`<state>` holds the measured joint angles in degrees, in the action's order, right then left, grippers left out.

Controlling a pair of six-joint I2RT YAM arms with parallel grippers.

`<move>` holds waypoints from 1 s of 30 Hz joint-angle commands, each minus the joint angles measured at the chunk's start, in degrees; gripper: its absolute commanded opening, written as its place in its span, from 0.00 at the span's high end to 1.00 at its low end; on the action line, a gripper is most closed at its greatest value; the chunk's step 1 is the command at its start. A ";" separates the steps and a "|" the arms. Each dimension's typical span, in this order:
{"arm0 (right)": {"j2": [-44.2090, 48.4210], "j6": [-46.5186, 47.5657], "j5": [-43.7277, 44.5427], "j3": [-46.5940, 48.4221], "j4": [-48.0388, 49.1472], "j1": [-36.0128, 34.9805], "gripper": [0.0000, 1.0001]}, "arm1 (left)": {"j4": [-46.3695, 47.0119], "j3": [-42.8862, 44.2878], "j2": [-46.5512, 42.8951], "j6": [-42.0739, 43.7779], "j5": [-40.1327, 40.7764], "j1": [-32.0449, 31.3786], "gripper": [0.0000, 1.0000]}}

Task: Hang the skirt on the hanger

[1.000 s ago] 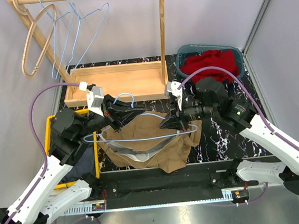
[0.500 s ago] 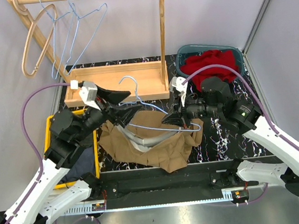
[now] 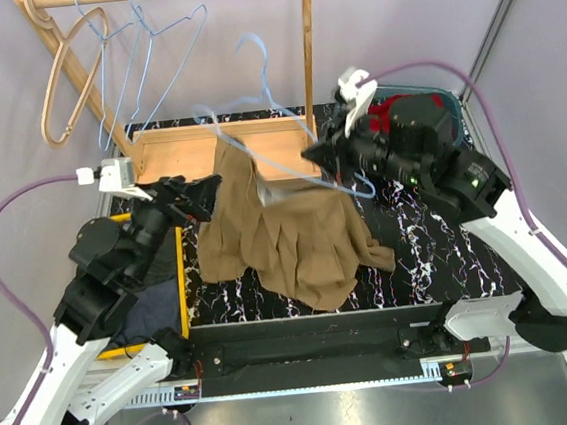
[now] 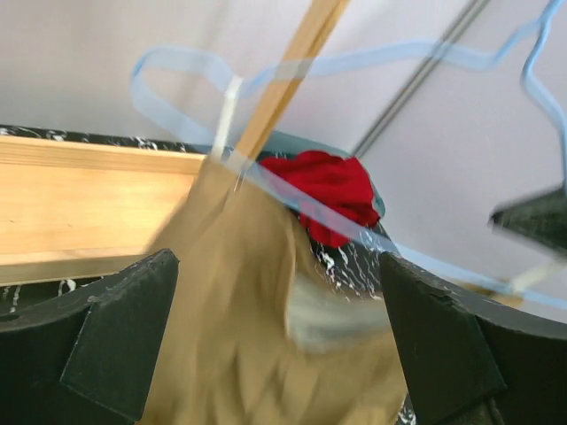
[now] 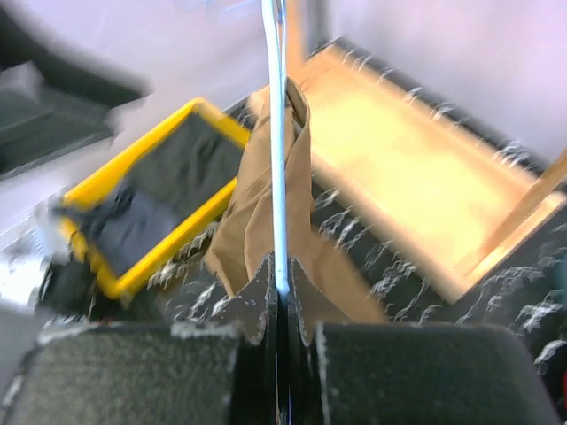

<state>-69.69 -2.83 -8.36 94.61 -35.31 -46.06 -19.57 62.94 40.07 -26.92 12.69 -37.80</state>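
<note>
A light-blue wire hanger (image 3: 271,78) is raised above the table with its hook up near the wooden post. My right gripper (image 3: 320,155) is shut on its wire. The right wrist view shows that gripper (image 5: 282,285) pinching the hanger (image 5: 276,133). The tan skirt (image 3: 285,232) hangs from the hanger, its lower part draped on the marbled tabletop. My left gripper (image 3: 199,193) stands open just left of the skirt, holding nothing. In the left wrist view the skirt (image 4: 239,336) fills the space ahead of the open left gripper (image 4: 279,345), blurred, with the hanger (image 4: 354,66) above.
A wooden rack (image 3: 307,59) with spare hangers (image 3: 99,69) rises from a wooden tray base (image 3: 173,163) at the back. A teal basin (image 3: 448,96) with a red cloth (image 3: 380,118) sits back right. A yellow bin (image 3: 181,283) of dark clothes lies left.
My left gripper opened, let go and drew back to the left. My right arm lifted the hanger up and toward the rack, raising the skirt off the table.
</note>
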 commanded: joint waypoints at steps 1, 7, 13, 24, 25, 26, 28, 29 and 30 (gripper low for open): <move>-5.69 2.47 13.18 15.06 6.57 0.27 1.00 | -0.81 0.26 -2.72 0.02 5.15 -0.08 0.01; -17.20 6.60 22.94 25.35 6.92 0.54 1.00 | -2.22 -0.88 -5.53 0.29 5.15 -0.08 0.01; -29.59 7.84 27.16 37.74 8.15 2.11 1.00 | -3.62 -1.24 -7.11 0.37 4.98 -0.08 0.01; -40.96 0.83 22.52 51.29 5.69 12.21 1.00 | -5.21 -2.91 -8.52 0.46 5.59 -0.08 0.01; -41.05 0.46 21.90 51.12 5.43 13.01 1.00 | -5.13 -2.99 -8.43 0.46 5.68 -0.08 0.01; -41.31 0.20 21.29 50.85 5.25 13.63 1.00 | -5.21 -3.08 -8.52 0.55 5.68 -0.08 0.01; -41.40 -0.33 20.84 50.68 4.82 15.03 1.00 | -5.21 -3.35 -8.43 0.37 5.94 -0.08 0.01; -41.32 -0.33 20.49 50.33 4.64 15.30 1.00 | -5.21 -3.43 -8.35 0.46 5.94 -0.08 0.01; -41.05 -0.42 20.40 50.15 4.55 15.48 1.00 | -5.13 -3.52 -8.17 0.37 5.94 -0.08 0.01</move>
<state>-112.71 -0.36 12.16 141.36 -37.17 -32.45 -26.15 59.66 32.23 -26.87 17.08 -37.80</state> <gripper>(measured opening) 0.022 0.984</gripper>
